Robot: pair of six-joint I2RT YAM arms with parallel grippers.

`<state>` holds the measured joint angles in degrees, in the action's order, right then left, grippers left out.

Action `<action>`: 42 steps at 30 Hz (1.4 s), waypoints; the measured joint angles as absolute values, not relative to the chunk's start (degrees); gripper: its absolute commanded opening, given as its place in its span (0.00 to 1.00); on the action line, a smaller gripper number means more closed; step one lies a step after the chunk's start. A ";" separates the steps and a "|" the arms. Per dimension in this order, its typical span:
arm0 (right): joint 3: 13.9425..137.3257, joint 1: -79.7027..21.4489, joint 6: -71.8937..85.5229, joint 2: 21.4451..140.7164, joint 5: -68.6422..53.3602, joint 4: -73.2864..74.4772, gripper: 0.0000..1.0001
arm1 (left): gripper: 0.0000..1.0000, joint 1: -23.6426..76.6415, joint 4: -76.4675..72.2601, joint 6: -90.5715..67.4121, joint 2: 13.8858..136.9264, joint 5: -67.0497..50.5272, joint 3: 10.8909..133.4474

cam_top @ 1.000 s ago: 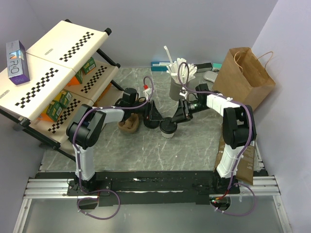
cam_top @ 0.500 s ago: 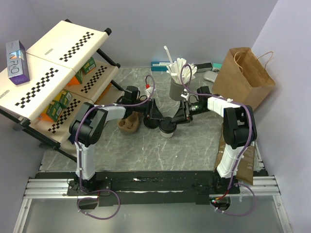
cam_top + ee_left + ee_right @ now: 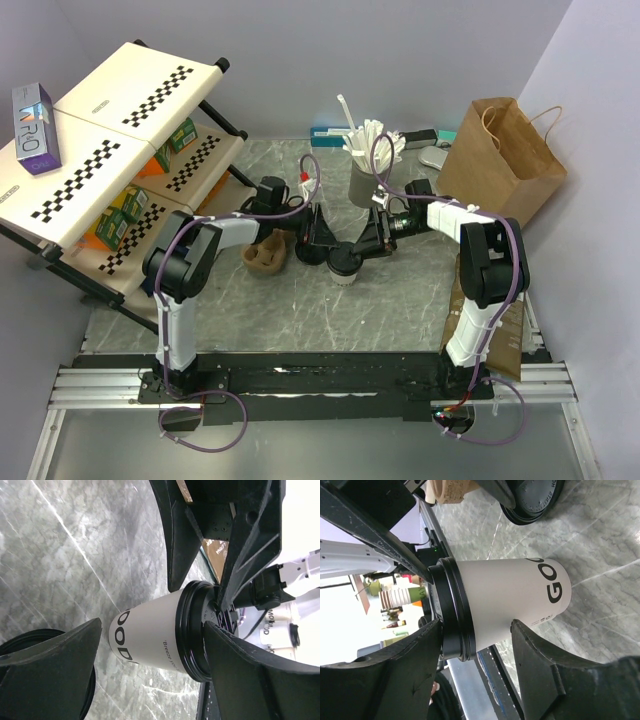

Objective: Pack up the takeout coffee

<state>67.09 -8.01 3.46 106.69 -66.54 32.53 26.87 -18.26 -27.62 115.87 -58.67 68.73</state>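
Straddling takeout coffee [image 3: 345, 263], upright at table [image 3: 400, 300] centre; my left gripper [image 3: 325, 245] at its 10 o'clock, right gripper [image 3: 366, 244] at 2, both released. Probably light, thin paper, crushable; lid [image 3: 191, 630] may pop. Grip mid-wall, gently.

count — white cup [image 3: 510, 600] 1 | black lids [image 3: 452, 605] [image 3: 532, 497] 2 | paper bag [image 3: 500, 155] 1 | pulp carrier [image 3: 265, 258] 1

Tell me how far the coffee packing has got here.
Done: the black lid sits on the white cup. In hand: the left hand and right hand hover open close around the cup, neither gripping it. Left: the cup stands on the table, not yet in the pulp carrier or the paper bag.
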 measured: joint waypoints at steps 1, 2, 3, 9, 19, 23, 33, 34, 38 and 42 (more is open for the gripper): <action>67.09 -8.01 3.29 106.69 -66.54 32.53 0.66 | 0.89 26.94 -17.85 -27.22 115.77 -58.43 69.04; 67.09 -8.01 3.11 106.69 -66.54 32.58 0.66 | 0.90 26.94 -17.61 -27.09 115.74 -58.26 69.14; 67.09 -8.05 2.94 106.69 -66.54 32.62 0.67 | 0.90 26.98 -16.99 -26.39 115.33 -57.76 69.19; 67.09 -8.10 2.46 106.69 -66.57 32.56 0.67 | 0.91 26.98 -15.35 -24.43 110.78 -57.45 66.37; 67.09 -8.12 2.07 106.69 -66.74 32.60 0.67 | 0.99 27.44 -15.81 -24.93 106.83 -59.75 60.29; 67.05 -8.12 2.24 106.69 -66.87 32.47 0.72 | 0.99 28.45 -14.90 -24.91 106.85 -59.07 58.96; 67.02 -8.19 3.88 106.65 -67.13 29.58 0.75 | 0.97 29.45 -13.78 -24.64 110.67 -58.48 62.63; 67.02 -8.27 4.12 106.65 -67.16 29.21 0.75 | 0.97 29.43 -13.80 -24.58 110.85 -58.19 62.87; 67.05 -9.13 4.89 106.65 -67.11 28.29 0.69 | 0.96 29.45 -13.82 -24.69 111.50 -58.67 63.18; 67.07 -9.50 5.87 107.04 -66.89 26.89 0.62 | 0.95 29.45 -13.85 -24.67 111.77 -59.16 63.29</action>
<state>67.07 -9.50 5.87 107.04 -66.89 26.89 29.45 -13.85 -24.67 111.77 -59.16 63.29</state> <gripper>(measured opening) 0.665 0.963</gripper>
